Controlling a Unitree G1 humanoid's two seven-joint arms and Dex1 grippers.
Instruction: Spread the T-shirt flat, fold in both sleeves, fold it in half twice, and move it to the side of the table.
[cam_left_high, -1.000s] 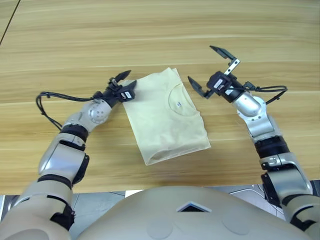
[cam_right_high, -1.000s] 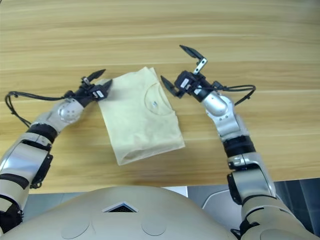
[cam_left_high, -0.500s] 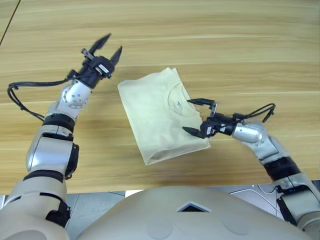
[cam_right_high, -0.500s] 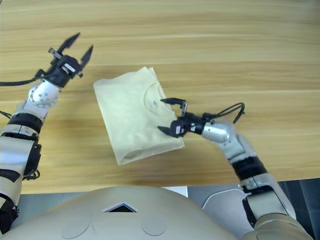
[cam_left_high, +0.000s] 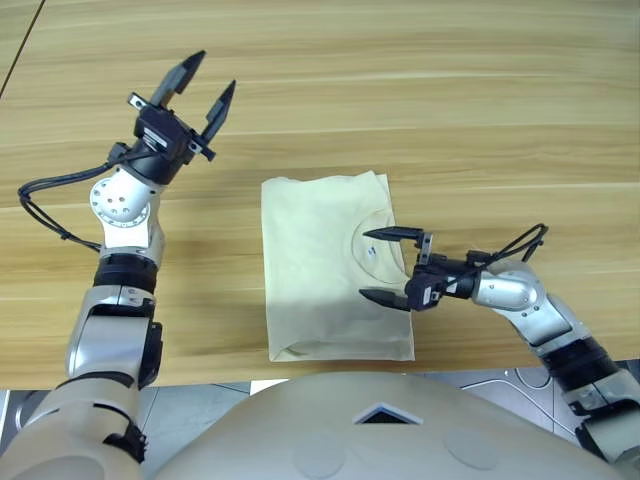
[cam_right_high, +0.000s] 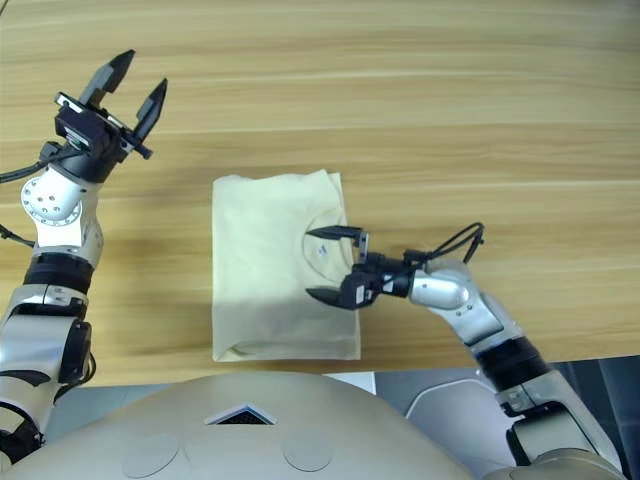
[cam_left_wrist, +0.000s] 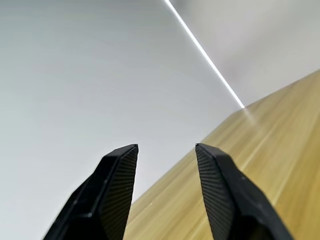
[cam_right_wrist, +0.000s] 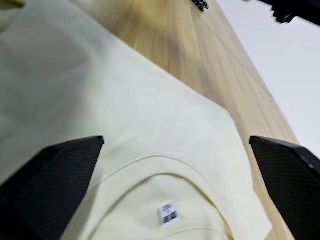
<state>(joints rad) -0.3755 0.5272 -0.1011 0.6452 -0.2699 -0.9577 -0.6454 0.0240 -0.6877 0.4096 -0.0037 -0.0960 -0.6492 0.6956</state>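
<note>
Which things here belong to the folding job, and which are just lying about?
Job: folded T-shirt; right gripper, jaws open over its collar; left gripper, jaws open, up and away from it.
Not the job: wooden table, just the surface underneath.

The left gripper (cam_left_wrist: 165, 150) is holding its two black ribbed fingers (cam_left_wrist: 117, 187) apart, pointing past the wooden table (cam_left_wrist: 280, 135) toward a pale wall (cam_left_wrist: 90, 65).
</note>
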